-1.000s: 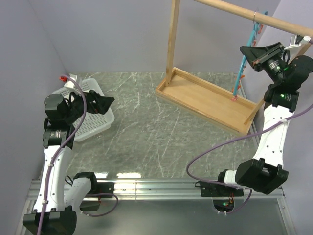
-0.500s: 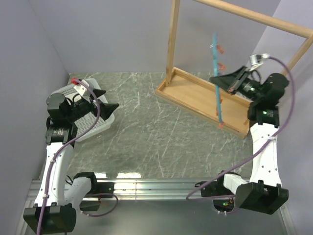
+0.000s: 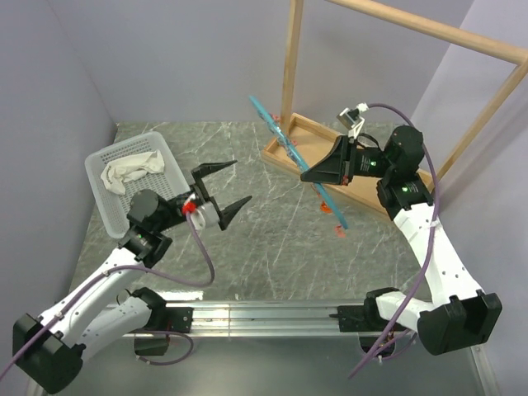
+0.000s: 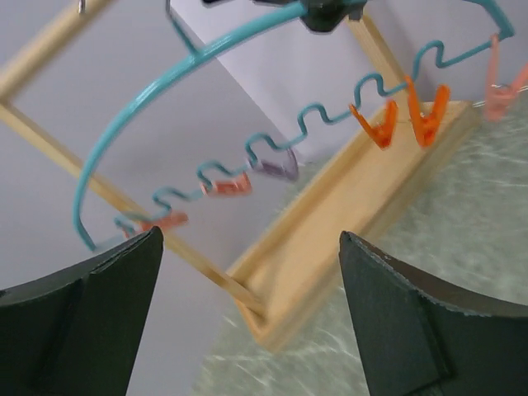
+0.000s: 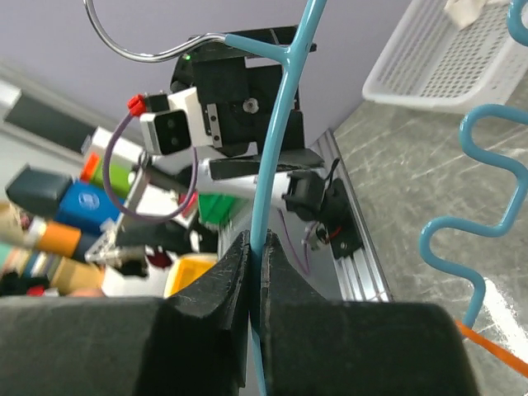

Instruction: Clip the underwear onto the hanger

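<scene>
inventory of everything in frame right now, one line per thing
underwear: one, white, bunched in the basket
basket: one, white perforated plastic, far left of the table
hanger: one, teal with a metal hook, held tilted in the air in front of the rack
clips: several, mostly orange-red, along the hanger; exact count unclear
rack: one, light wood frame with a tray base, far right of the table
table: one, grey-green marbled
left gripper: black, open, empty, near the basket
right gripper: black, shut on the hanger
</scene>
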You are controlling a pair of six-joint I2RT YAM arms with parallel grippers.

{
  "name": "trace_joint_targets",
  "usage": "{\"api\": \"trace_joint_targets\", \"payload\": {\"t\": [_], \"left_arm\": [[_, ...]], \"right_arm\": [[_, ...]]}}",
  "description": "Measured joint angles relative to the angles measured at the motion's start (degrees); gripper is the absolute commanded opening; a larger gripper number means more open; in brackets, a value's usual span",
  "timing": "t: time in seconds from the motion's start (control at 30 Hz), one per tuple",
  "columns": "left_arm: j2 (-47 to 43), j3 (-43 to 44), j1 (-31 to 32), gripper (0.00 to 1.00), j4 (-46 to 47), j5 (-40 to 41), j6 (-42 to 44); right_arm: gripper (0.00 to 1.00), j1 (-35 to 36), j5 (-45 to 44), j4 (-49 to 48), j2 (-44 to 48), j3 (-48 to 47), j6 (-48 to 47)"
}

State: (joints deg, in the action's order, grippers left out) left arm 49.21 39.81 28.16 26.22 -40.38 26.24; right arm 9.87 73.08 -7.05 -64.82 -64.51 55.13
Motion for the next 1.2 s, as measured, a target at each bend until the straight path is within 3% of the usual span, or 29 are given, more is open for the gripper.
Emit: {"api": "trace_joint_targets", "payload": {"t": [0.2, 0.33, 0.67, 0.9, 1.17, 1.2], "left_arm": [[0.81, -3.13, 10.58, 0.88, 10.19, 10.38, 13.70], [1.27, -3.45, 13.60, 0.83, 14.08, 15.02, 18.99], [3.56, -4.24, 15.06, 0.70, 16.24, 22.43, 26.88], [6.19, -4.20, 15.13, 0.55, 16.04, 25.31, 29.90], [4.83, -5.25, 15.19, 0.47, 10.34, 25.83, 32.26], [3.48, -6.29, 15.26, 0.42, 9.35, 25.27, 32.96]], "right_arm": [[0.00, 3.91, 2.93, 5.35, -0.39, -0.46, -5.53], [0.00, 5.62, 4.00, 8.09, -0.96, -0.52, -8.15], [0.00, 8.61, 5.20, 10.69, -1.81, -0.52, -10.67], [0.00, 10.93, 6.54, 12.59, -1.75, 0.13, -13.00], [0.00, 11.50, 7.23, 15.69, -1.73, 4.79, -16.13], [0.00, 11.58, 7.45, 15.65, -1.73, 5.22, -16.11]]}}
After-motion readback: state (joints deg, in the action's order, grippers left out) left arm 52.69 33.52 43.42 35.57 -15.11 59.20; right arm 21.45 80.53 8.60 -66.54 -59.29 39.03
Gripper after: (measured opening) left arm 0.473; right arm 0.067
